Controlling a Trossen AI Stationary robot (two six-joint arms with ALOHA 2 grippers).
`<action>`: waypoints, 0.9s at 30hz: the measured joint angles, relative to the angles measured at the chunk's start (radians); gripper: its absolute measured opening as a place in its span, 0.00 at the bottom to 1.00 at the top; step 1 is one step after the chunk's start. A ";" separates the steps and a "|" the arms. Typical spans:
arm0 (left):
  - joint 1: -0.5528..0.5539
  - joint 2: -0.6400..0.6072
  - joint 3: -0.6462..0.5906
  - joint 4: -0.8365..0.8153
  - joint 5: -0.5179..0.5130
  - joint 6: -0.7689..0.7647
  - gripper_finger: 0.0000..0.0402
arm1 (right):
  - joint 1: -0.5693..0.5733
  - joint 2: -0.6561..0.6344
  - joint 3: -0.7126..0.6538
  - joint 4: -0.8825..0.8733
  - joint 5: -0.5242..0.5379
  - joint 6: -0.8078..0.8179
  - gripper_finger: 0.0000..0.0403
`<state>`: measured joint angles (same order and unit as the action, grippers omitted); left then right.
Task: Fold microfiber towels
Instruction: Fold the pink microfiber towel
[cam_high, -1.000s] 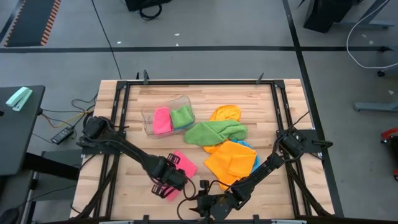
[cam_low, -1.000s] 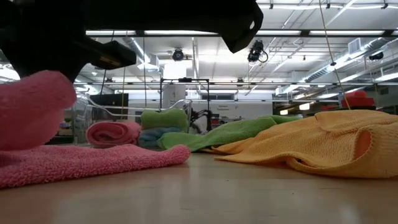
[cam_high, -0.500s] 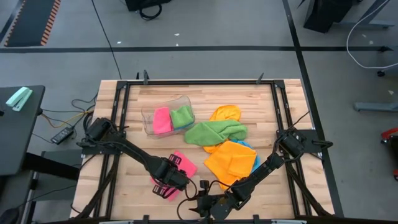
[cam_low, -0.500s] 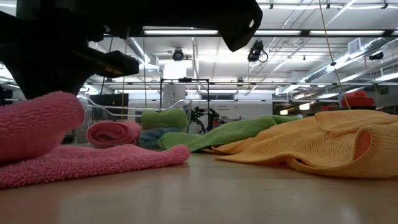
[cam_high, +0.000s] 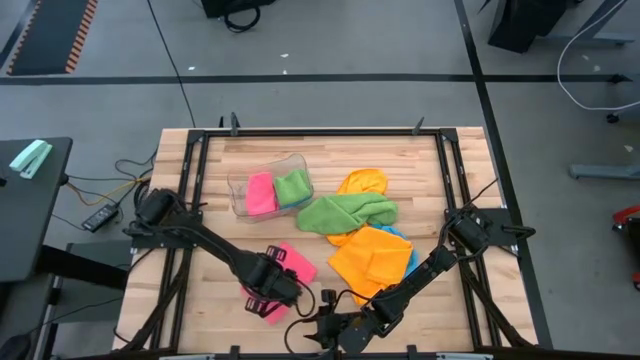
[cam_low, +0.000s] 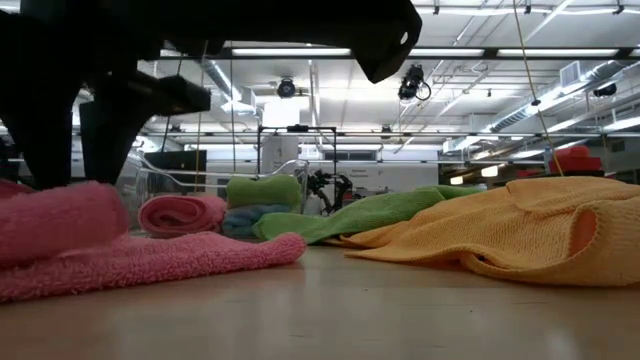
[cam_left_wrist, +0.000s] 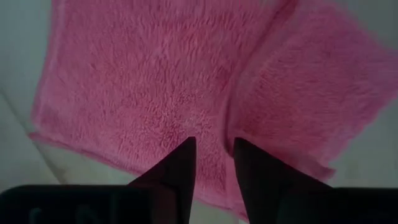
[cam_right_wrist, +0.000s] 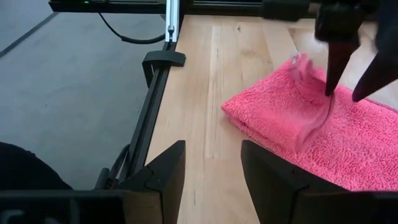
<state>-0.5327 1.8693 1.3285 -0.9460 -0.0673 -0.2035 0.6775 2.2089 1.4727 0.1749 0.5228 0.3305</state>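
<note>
**A:** Parted the fingers since a second ago! From above, found the left gripper (cam_high: 268, 298) over the pink towel (cam_high: 295, 265), near the front edge of the table (cam_high: 400, 160).

**B:** Spotted the right gripper (cam_high: 325, 335) just beside it, at the very front edge. Saw a green towel (cam_high: 345, 212) and an orange towel (cam_high: 368, 255) heaped mid-table, touching. Noted a clear tub (cam_high: 240, 190) farther back with a pink and a green cloth inside.

**A:** Went low next. Caught two dark fingers (cam_low: 100, 140) standing apart on the folded part of the pink towel. Gripped nothing between them.

**B:** Made out the rolled pink cloth (cam_low: 180, 213) and the green cloth (cam_low: 262, 190) behind, in the tub.

**A:** Moved to the left wrist. Looked straight down on pink pile, one layer doubled over another, with a narrow gap between the fingertips.

**B:** Closed with the right wrist. Showed its own fingers (cam_right_wrist: 165, 171) part open and empty above bare wood. Picked out the left gripper across the way, tips apart, touching a ridge of the pink towel.
</note>
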 joint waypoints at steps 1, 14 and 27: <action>-0.002 -0.011 0.000 -0.001 0.000 -0.008 0.29 | 0.000 0.000 0.000 0.000 0.000 -0.001 0.41; -0.037 -0.066 0.001 -0.058 -0.037 -0.228 0.27 | -0.001 0.000 0.000 0.000 0.000 -0.001 0.41; -0.066 -0.069 0.001 -0.060 -0.007 -0.383 0.48 | -0.003 0.000 0.000 -0.001 0.000 -0.005 0.41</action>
<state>-0.5985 1.8002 1.3296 -1.0059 -0.0745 -0.5865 0.6743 2.2089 1.4727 0.1741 0.5228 0.3252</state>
